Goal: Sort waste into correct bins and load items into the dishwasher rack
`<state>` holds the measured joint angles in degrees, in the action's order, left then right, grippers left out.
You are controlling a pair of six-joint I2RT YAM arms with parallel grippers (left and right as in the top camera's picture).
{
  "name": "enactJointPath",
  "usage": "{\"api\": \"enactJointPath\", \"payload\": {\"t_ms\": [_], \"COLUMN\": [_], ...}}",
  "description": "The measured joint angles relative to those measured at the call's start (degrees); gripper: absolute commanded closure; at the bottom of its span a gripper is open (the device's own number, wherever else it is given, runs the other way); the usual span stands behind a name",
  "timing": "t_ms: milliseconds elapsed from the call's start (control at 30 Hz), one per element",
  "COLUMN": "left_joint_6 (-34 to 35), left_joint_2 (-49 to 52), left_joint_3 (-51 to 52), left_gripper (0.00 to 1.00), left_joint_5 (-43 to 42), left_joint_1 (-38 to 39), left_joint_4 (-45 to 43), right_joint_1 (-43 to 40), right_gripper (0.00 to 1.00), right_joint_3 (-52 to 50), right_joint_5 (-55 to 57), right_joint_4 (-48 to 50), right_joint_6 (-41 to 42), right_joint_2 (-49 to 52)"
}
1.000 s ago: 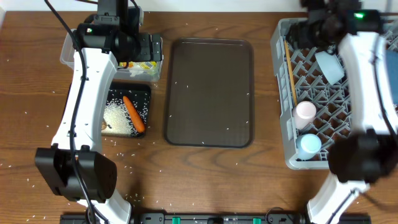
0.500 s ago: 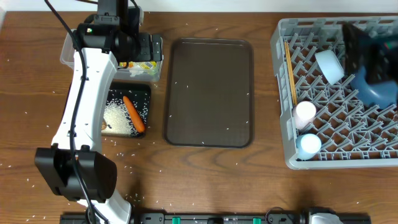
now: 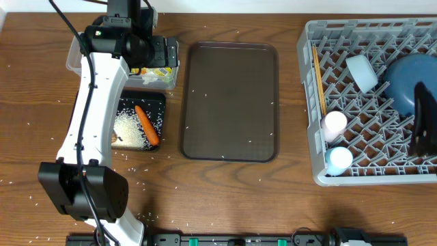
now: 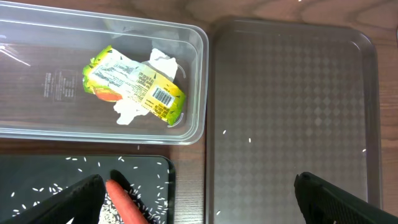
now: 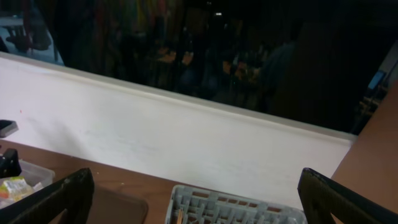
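The grey dishwasher rack (image 3: pixel 355 174) at the right holds the wooden chopsticks (image 3: pixel 317 76), a small light-blue bowl (image 3: pixel 362 72), a large blue bowl (image 3: pixel 410 82), a pink cup (image 3: pixel 335 123) and a light-blue cup (image 3: pixel 339 159). The clear tub (image 4: pixel 37 118) holds the yellow-green wrapper (image 4: pixel 134 84) and white tissue (image 4: pixel 163 61). The black tray (image 3: pixel 153 102) holds rice (image 3: pixel 130 126), the carrot (image 3: pixel 147 125) and a small brown lump (image 3: pixel 115 139). My left gripper (image 4: pixel 199 205) is open and empty over the tub's near edge. My right gripper (image 5: pixel 196 202) is open and empty, facing the back wall; part of the right arm (image 3: pixel 425 130) shows at the rack's right side.
The brown serving tray (image 3: pixel 229 102) lies in the middle with a few rice grains on it. Loose rice grains are scattered over the wooden table (image 3: pixel 34 137). The left arm (image 3: pixel 92 116) stretches over the black tray's left side. A white wall (image 5: pixel 186 137) stands behind the table.
The right arm has swept off the rack toward its right edge, and the large blue bowl now rests uncovered in the rack. The left arm has not moved.
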<state>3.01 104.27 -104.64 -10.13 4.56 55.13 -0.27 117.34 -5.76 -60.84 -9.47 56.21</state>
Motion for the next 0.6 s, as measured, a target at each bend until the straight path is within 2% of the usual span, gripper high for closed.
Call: {"api": "enactJointPath", "payload": {"t_ms": [100, 233, 300, 500, 600], "left_joint_6": [0.0, 0.0, 0.0, 0.0, 0.0], "left_joint_2": [0.0, 0.0, 0.0, 0.0, 0.0], "left_joint_3": [0.0, 0.0, 0.0, 0.0, 0.0], "left_gripper": [0.02, 0.02, 0.02, 0.02, 0.02], "left_joint_5": [0.0, 0.0, 0.0, 0.0, 0.0], "left_joint_1": [0.0, 0.0, 0.0, 0.0, 0.0], "left_joint_4": [0.0, 0.0, 0.0, 0.0, 0.0], "right_joint_1": [1.7, 3.1, 3.4, 3.5, 3.5], "right_gripper": [0.01, 0.01, 0.01, 0.01, 0.01], "right_joint_3": [-4.5, -17.8, -26.8, -58.4, -71.5], "right_joint_5": [0.0, 0.2, 0.1, 1.4, 1.8], "right_joint_4": [0.1, 3.4, 9.9, 40.0, 51.1], "right_joint_6": [0.0, 0.0, 0.0, -1.4, -1.7], "right_joint_2": [-1.6, -5.5, -8.2, -20.3, -26.8]}}
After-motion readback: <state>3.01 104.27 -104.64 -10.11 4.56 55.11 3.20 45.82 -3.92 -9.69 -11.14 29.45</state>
